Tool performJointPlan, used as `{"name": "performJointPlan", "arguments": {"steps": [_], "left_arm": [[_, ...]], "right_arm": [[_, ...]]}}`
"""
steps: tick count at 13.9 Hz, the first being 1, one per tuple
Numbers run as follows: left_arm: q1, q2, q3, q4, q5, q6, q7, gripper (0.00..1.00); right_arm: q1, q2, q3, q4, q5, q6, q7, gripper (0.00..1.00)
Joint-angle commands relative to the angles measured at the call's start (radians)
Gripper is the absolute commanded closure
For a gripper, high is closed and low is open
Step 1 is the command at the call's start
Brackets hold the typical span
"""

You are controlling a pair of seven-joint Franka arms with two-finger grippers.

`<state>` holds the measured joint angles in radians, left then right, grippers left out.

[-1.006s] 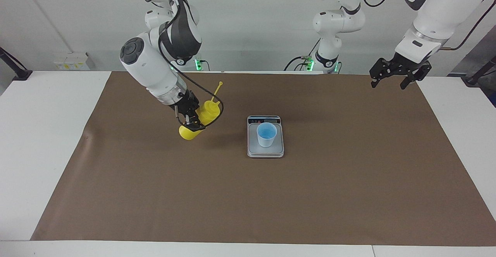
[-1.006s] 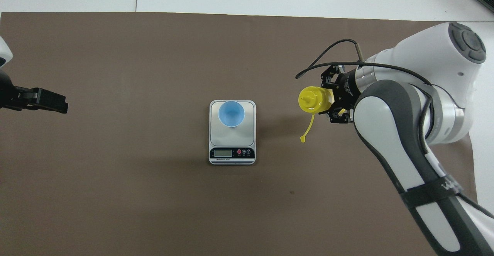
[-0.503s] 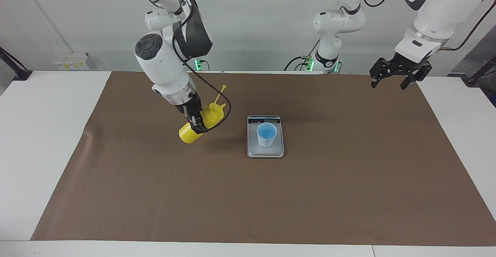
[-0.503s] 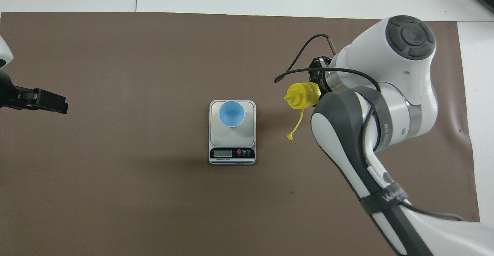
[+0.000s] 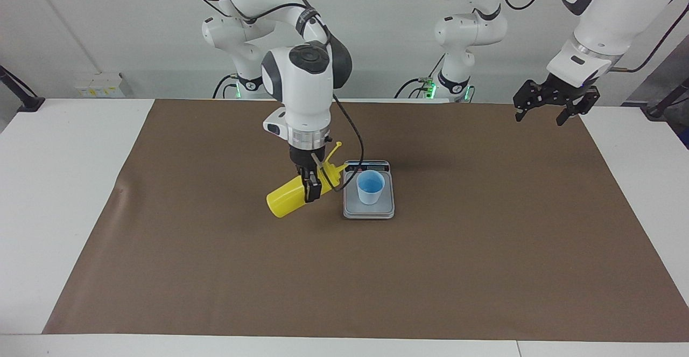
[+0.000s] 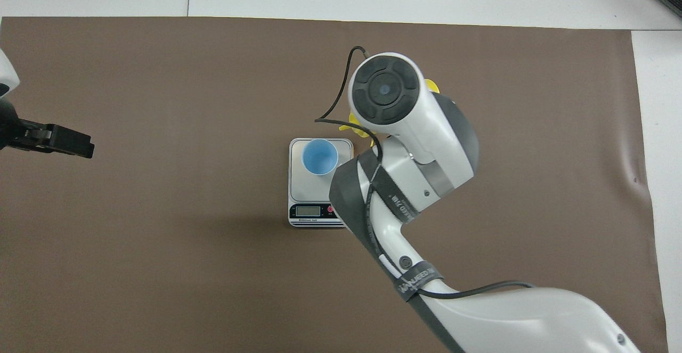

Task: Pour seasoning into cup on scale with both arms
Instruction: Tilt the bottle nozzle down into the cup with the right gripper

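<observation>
The seasoning, a yellow squeeze bottle [image 5: 284,201], hangs tilted in the air with my right gripper [image 5: 311,187] shut around its middle. Its nozzle points up toward the scale [image 5: 368,210], and its cap strap sticks out above it. The nozzle tip is just beside the light blue cup [image 5: 371,187], which stands upright on the scale's plate. In the overhead view the right wrist hides the gripper, and only yellow slivers of the bottle [image 6: 357,130] show beside the cup [image 6: 319,156] on the scale [image 6: 318,194]. My left gripper [image 5: 554,107] waits open in the air over the mat's edge at its own end, and the overhead view shows the left gripper [image 6: 61,140] too.
A brown mat [image 5: 215,271] covers most of the white table [image 5: 59,184]. The scale's display strip [image 6: 318,211] faces the robots. The right forearm [image 6: 405,204] covers part of the scale from above.
The right arm has swung the bottle from out over the mat to right beside the scale, with its wrist turned over the bottle. The left arm has stayed put.
</observation>
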<state>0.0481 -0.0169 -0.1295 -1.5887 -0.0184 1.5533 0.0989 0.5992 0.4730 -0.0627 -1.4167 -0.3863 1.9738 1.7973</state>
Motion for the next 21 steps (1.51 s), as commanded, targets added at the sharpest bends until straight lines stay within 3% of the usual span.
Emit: {"name": "performJointPlan", "arguments": {"steps": [1, 10, 14, 17, 21], "left_arm": [[0.01, -0.031, -0.004, -0.037, 0.005, 0.022, 0.012, 0.0], [0.007, -0.031, -0.002, -0.037, 0.005, 0.021, 0.01, 0.0], [0.007, -0.031, -0.002, -0.037, 0.005, 0.024, 0.01, 0.0], [0.006, -0.032, -0.004, -0.042, 0.005, 0.024, 0.01, 0.0], [0.006, -0.032, -0.004, -0.043, 0.005, 0.025, 0.01, 0.0]], "right_arm": [[0.051, 0.058, -0.002, 0.045, -0.179, -0.009, 0.028, 1.0], [0.142, 0.035, -0.002, -0.045, -0.422, -0.062, 0.056, 1.0], [0.14, 0.033, -0.002, -0.048, -0.508, -0.038, 0.054, 1.0], [0.137, 0.012, -0.002, -0.109, -0.618, 0.01, 0.042, 1.0], [0.137, 0.012, -0.002, -0.113, -0.637, 0.032, 0.047, 1.0]]}}
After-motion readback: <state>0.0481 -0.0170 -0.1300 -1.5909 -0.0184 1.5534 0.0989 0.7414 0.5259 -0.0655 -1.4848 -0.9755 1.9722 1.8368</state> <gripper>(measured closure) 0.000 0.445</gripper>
